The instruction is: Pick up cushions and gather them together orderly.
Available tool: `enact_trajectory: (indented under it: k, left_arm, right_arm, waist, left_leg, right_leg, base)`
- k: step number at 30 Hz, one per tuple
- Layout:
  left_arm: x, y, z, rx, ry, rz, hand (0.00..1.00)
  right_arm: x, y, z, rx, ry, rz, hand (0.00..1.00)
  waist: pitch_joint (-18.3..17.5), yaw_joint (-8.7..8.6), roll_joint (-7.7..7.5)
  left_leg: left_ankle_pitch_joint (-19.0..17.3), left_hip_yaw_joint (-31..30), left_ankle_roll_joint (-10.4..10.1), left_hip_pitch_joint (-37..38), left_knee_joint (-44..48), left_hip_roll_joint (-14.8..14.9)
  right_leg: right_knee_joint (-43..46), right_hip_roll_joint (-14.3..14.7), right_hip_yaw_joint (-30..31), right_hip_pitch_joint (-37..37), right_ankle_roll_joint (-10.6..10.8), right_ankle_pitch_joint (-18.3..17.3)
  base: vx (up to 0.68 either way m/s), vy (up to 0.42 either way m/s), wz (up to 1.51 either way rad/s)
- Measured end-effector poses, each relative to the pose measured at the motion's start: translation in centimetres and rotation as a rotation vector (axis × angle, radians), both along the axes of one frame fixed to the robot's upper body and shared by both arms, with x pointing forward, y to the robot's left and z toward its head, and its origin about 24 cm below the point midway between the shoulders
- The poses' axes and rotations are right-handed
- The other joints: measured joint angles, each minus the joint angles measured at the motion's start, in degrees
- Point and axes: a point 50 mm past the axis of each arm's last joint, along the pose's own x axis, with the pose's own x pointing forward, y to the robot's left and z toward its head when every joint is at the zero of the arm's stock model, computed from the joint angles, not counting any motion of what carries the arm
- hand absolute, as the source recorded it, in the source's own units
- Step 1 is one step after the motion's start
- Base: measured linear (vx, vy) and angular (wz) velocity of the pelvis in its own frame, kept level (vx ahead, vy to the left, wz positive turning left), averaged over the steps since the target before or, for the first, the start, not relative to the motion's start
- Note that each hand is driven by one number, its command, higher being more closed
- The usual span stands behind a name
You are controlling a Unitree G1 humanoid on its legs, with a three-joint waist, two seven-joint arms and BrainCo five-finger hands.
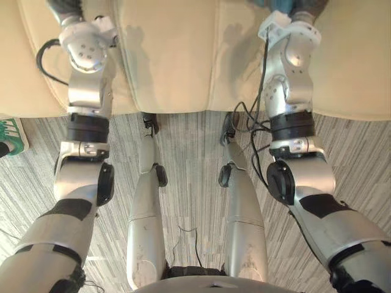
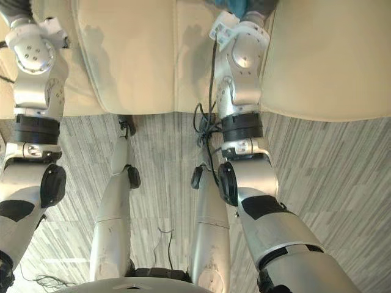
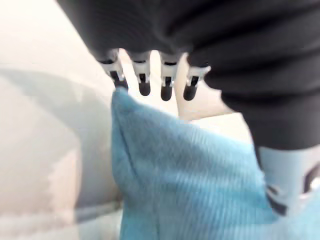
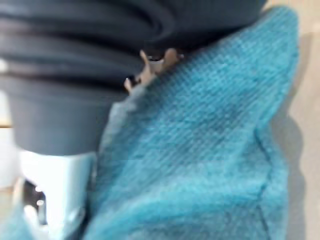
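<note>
Two hands and one blue cushion, with both hands at it. We are seeing the left hand (image 3: 165, 82) reaching out released, its fingers straight, their dark tips (image 3: 144, 90) touching the corner of the light blue cushion (image 3: 190, 175) that is lying just beside the palm. The right hand (image 4: 100, 45) is lying against the same cushion (image 4: 210, 140); we cannot tell whether it is grasping. The cushion is lying against one cream sofa (image 1: 171, 61), which is standing on a striped grey floor (image 1: 195, 159).
</note>
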Motion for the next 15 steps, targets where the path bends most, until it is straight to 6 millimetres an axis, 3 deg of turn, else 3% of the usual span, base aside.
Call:
enact_trajectory:
  k: [6,9,12,13,14,15]
  left_arm:
    - [-2.3,3.1,-4.9,-0.018,-0.002,0.022,0.0]
    - [-4.0,5.4,-8.9,-0.02,0.069,0.064,0.0]
    - [-6.4,6.9,-15.6,-0.099,0.228,0.083,0.0]
    - [-6.9,7.0,-16.8,-0.117,0.258,0.082,0.0]
    - [-8.8,7.0,-20.3,-0.163,0.346,0.079,0.0]
    - [-9.9,6.5,-22.6,-0.188,0.416,0.064,0.0]
  right_arm:
    - [-3.6,-5.0,-3.5,-0.038,-0.027,-0.172,0.0]
    - [-5.7,-6.5,-5.8,-0.082,-0.014,-0.238,0.0]
    - [-7.4,-6.9,-10.1,-0.09,0.074,-0.229,0.0]
    - [-7.5,-6.7,-10.9,-0.081,0.094,-0.219,0.0]
    - [-8.1,-5.9,-13.6,-0.062,0.16,-0.175,0.0]
    - [-8.8,-5.5,-15.6,-0.059,0.216,-0.15,0.0]
  waist:
    - [-0.1,-0.44,-0.12]
    - [-0.3,-0.7,-0.38]
    - [-0.6,-0.84,-1.0]
    - [-1.0,-0.72,-1.4]
    - [-4.1,-0.53,-2.58]
    - [-7.4,-0.55,-2.82]
  left_leg:
    - [-2.6,0.5,0.0,11.4,0.0,-0.8]
    - [-3.5,0.6,0.3,17.3,0.0,-1.8]
    - [-4.6,1.2,0.5,26.0,0.0,-2.9]
    - [-5.0,1.7,0.4,27.6,0.0,-3.0]
    - [-6.3,3.1,0.4,30.7,0.0,-3.1]
    - [-7.4,3.5,0.0,31.8,0.0,-3.0]
  right_leg:
    - [6.1,-1.6,-1.1,9.4,-0.5,-5.4]
    - [8.3,-2.6,-1.0,14.4,-0.3,-7.8]
    - [10.3,-3.5,-0.5,21.9,-0.1,-10.6]
    - [10.3,-3.6,0.0,23.1,0.1,-10.9]
    - [10.0,-3.5,1.0,25.4,0.0,-11.8]
    - [9.4,-3.3,1.1,26.6,0.0,-12.2]
  base:
    - [0.0,-0.151,0.27]
    - [0.03,-0.156,0.18]
    - [0.05,-0.161,0.09]
    - [0.06,-0.108,-0.25]
    - [0.07,-0.087,-0.3]
    - [0.11,-0.093,-0.4]
